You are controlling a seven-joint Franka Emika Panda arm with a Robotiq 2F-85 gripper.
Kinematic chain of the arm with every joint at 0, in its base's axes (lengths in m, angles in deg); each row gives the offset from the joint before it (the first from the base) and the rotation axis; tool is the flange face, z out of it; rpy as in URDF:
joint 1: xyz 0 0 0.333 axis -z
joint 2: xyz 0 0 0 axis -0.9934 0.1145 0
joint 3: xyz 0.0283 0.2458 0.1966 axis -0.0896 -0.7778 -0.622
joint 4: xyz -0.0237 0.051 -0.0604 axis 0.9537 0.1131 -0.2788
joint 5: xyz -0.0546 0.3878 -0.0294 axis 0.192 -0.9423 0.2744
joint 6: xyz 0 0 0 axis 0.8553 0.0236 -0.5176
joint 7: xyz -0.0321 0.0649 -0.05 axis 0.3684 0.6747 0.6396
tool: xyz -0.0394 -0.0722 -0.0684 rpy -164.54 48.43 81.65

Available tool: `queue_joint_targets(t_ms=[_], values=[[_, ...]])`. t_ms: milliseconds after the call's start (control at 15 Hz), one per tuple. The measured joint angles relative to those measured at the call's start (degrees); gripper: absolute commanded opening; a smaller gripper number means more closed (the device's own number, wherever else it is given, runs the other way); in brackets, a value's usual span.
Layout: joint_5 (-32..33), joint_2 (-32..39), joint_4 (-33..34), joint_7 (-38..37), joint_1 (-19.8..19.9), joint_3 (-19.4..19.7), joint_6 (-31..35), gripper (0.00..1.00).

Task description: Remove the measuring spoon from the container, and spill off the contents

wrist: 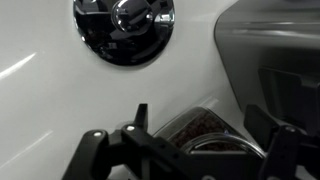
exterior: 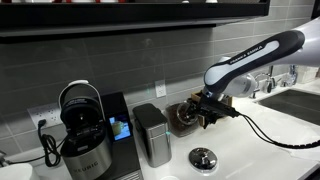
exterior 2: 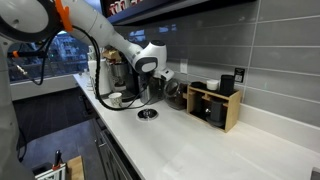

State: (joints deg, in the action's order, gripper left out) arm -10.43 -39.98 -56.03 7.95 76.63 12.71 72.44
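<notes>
The container, a round clear jar (wrist: 198,132) of dark brown bean-like contents (wrist: 190,128), stands on the white counter beside the steel canister. It shows in both exterior views (exterior: 182,118) (exterior 2: 175,95). My gripper (wrist: 200,113) is open right over the jar, with one finger on each side of its mouth. It also shows in both exterior views (exterior: 206,108) (exterior 2: 160,88). I cannot make out the measuring spoon in any view, and the gripper hides much of the jar's mouth.
A brushed-steel canister (exterior: 151,134) (wrist: 270,60) stands close beside the jar. A round metal lid lies on the counter. A coffee machine (exterior: 85,130) stands further along, and a wooden compartment box (exterior 2: 215,105) is against the wall.
</notes>
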Motion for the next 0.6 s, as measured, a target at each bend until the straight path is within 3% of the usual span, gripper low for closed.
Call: queue_joint_targets(t_ms=[133,333,600], values=[[-1.6,1.31,0.5,-0.06,0.09,0.03,3.22,0.65],[-4.11,2.68,0.64,-0.19,0.34,0.04,8.06,0.51],[-6.05,3.93,1.19,-0.4,0.46,0.02,11.01,0.57]])
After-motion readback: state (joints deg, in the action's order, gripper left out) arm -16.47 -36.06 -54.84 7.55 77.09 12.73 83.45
